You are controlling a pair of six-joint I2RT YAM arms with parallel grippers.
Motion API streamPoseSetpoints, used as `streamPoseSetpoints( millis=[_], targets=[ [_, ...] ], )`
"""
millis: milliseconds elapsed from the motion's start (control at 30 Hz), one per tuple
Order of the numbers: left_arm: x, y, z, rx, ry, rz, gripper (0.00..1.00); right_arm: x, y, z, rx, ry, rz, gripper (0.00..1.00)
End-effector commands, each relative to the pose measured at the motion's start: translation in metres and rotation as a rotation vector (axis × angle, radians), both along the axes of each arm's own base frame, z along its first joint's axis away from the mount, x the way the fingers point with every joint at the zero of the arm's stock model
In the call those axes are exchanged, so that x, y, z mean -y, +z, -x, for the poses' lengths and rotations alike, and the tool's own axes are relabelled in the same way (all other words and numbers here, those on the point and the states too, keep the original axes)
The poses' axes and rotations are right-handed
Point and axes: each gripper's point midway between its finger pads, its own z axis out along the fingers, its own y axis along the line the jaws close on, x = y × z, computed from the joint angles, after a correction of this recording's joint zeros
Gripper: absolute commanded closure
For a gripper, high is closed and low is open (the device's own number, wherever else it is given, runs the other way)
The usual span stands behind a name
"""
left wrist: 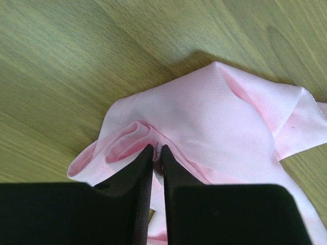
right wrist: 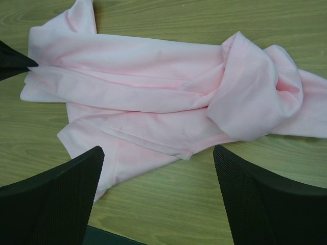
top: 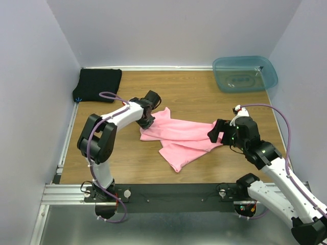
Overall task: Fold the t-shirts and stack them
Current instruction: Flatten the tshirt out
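The light pink t-shirt lies crumpled on the wooden table, near the middle. My left gripper is at its left end. In the left wrist view the jaws are pinched together on a raised fold of the pink cloth. My right gripper hovers at the shirt's right end. In the right wrist view it stands open over the shirt's hem and bare wood, with nothing between its fingers. The black t-shirt lies folded in the far left corner.
A translucent blue-green plastic bin stands at the back right. White walls close in the table on three sides. A dark tip of the left gripper shows at the left edge of the right wrist view.
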Motion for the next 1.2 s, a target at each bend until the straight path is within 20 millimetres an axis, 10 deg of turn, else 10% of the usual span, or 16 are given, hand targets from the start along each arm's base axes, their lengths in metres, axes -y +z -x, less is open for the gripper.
streamPoseSetpoints(
  millis=[0,567,1167],
  targets=[
    [-0.011,0.013,0.004,0.024,0.005,-0.031,0.85,-0.001,-0.002,0.003,-0.003,0.010,-0.004,0.05],
    [-0.057,0.113,0.003,0.310,-0.023,-0.161,1.00,0.046,-0.035,-0.017,-0.122,-0.325,0.159,0.08],
    [-0.075,0.133,0.004,0.434,-0.136,-0.148,1.00,-0.005,-0.092,-0.060,-0.234,-0.301,0.025,0.25]
  ],
)
